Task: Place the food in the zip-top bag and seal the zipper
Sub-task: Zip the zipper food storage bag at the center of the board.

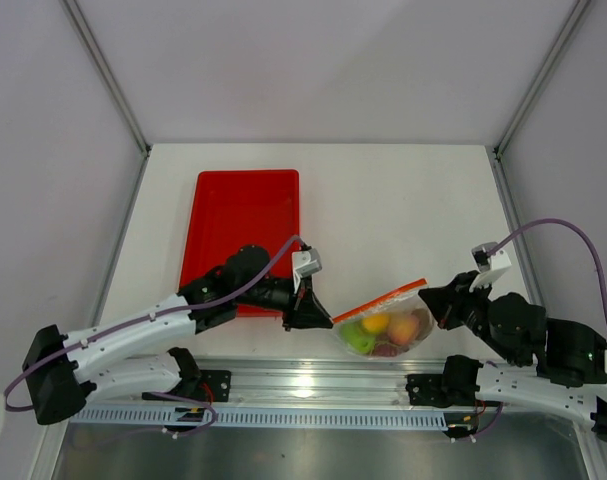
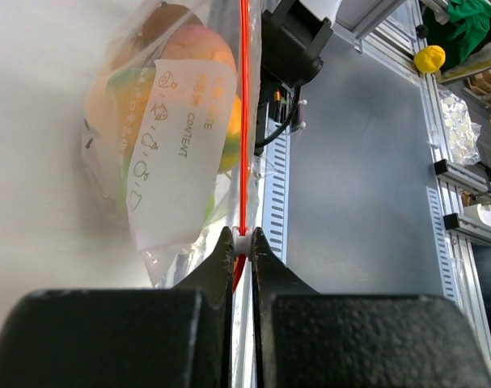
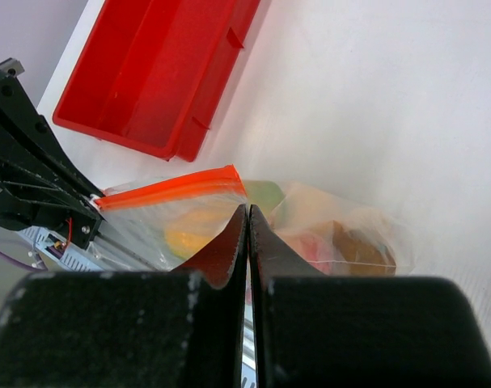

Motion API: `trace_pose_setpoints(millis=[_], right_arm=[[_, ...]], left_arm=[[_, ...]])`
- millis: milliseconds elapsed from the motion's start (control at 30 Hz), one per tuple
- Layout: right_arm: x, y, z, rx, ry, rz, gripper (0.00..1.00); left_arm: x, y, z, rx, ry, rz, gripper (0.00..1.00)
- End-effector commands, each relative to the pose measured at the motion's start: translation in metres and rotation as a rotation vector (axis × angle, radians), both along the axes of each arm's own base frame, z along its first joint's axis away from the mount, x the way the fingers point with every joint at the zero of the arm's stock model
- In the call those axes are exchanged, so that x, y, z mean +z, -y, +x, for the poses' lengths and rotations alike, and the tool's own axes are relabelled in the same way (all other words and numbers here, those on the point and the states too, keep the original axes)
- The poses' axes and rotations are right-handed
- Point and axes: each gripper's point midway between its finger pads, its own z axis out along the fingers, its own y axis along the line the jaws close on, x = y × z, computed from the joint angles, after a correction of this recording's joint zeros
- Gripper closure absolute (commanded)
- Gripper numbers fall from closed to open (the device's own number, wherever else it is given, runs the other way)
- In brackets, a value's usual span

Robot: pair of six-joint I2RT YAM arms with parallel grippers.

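The clear zip-top bag (image 1: 383, 328) hangs stretched between my two grippers at the table's near edge. The food (image 1: 375, 327) is inside it: a green fruit, a yellow-orange one, a pink one and a dark one. The orange-red zipper (image 1: 381, 299) runs along its top edge. My left gripper (image 1: 319, 318) is shut on the zipper's left end, pinching a small white piece on the strip (image 2: 242, 243). My right gripper (image 1: 430, 298) is shut on the bag's right corner (image 3: 247, 212), just below the zipper's end (image 3: 172, 188). The fruit shows through the plastic (image 2: 176, 97) (image 3: 192, 232).
A red tray (image 1: 243, 225) (image 3: 148, 73) lies on the white table behind the left arm, with nothing in it. The aluminium rail (image 1: 313, 385) (image 2: 274, 194) carrying the arm bases runs just below the bag. Enclosure walls and posts ring the table.
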Motion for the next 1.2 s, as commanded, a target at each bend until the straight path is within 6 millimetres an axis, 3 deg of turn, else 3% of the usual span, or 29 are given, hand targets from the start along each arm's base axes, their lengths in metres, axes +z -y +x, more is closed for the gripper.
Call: trace_pose_setpoints(millis=[0, 567, 633, 767, 800, 833, 900, 933, 1100, 1167], right_arm=[[0.026, 0.023, 0.008, -0.093, 0.056, 0.067, 1.0], [0.023, 0.028, 0.005, -0.098, 0.043, 0.072, 1.0], [0.022, 0.024, 0.005, -0.083, 0.044, 0.07, 1.0], [0.031, -0.016, -0.016, 0.166, 0.067, 0.065, 1.0], [0.038, -0.037, -0.031, 0.305, 0.075, 0.077, 0.96], [0.043, -0.046, -0.035, 0.349, 0.075, 0.079, 0.87], [0.035, -0.065, -0.036, 0.405, 0.051, 0.003, 0.55], [0.034, -0.071, -0.036, 0.419, 0.047, -0.025, 0.49], [0.039, -0.108, -0.038, 0.558, 0.067, -0.134, 0.35], [0.024, -0.13, -0.043, 0.656, 0.029, -0.218, 0.35]], left_arm=[[-0.006, -0.011, -0.003, 0.017, -0.013, 0.017, 1.0], [-0.033, -0.031, -0.014, 0.07, -0.084, 0.05, 0.99], [-0.03, -0.028, -0.015, 0.057, -0.084, 0.032, 1.0], [-0.027, -0.022, -0.015, 0.039, -0.101, 0.034, 0.99], [-0.025, -0.021, -0.016, 0.033, -0.105, 0.029, 0.99], [-0.022, -0.019, -0.015, 0.027, -0.1, 0.016, 0.99], [-0.016, -0.019, -0.015, 0.022, -0.087, -0.003, 0.99], [-0.014, -0.019, -0.015, 0.024, -0.083, -0.005, 0.99], [0.001, -0.021, -0.016, 0.01, -0.05, -0.016, 0.99], [0.009, -0.02, -0.015, 0.009, -0.037, -0.026, 0.99]])
